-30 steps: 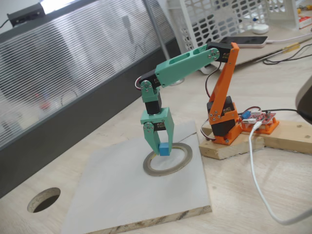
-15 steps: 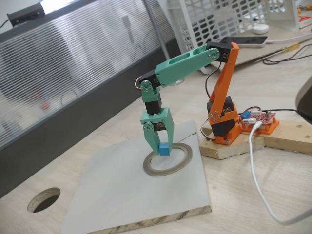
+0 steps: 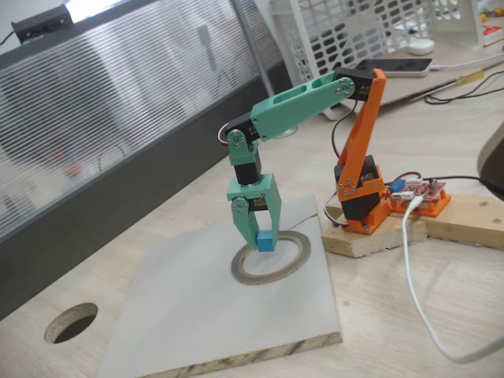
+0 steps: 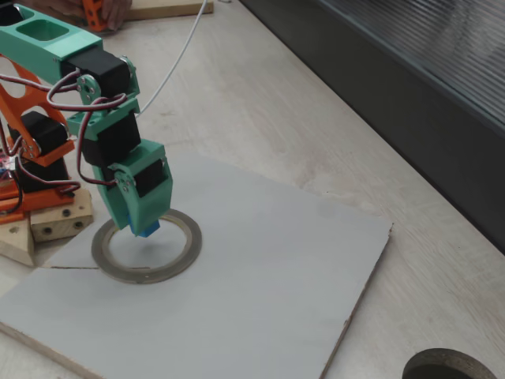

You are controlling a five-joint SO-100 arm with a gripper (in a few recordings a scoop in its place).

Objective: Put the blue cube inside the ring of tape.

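Comparing the last second of the fixed view that looks from the front: I see no change. The arm pose, the tool and the blue cube sit at the same place in all three pictures, near frame centre. I read that as a pause over the target, not a descent.

State now: the tool is clenched on the blue cube, which shows at the tips of the teal fingers. In both fixed views the cube hangs over the ring of tape, close to the ring's far-left inner edge in the front view, rather than over its middle. In the other fixed view the cube peeks out under the tool, over the upper part of the ring at the left of frame. I cannot tell whether the cube touches the white board or hangs a little above it.

Judgement: transport is done and release is what remains. With the cube so near the ring's band, it could land on the tape if dropped. I would nudge toward the ring's centre before letting go.

The round hole in the worktop, lower left, is not the target.
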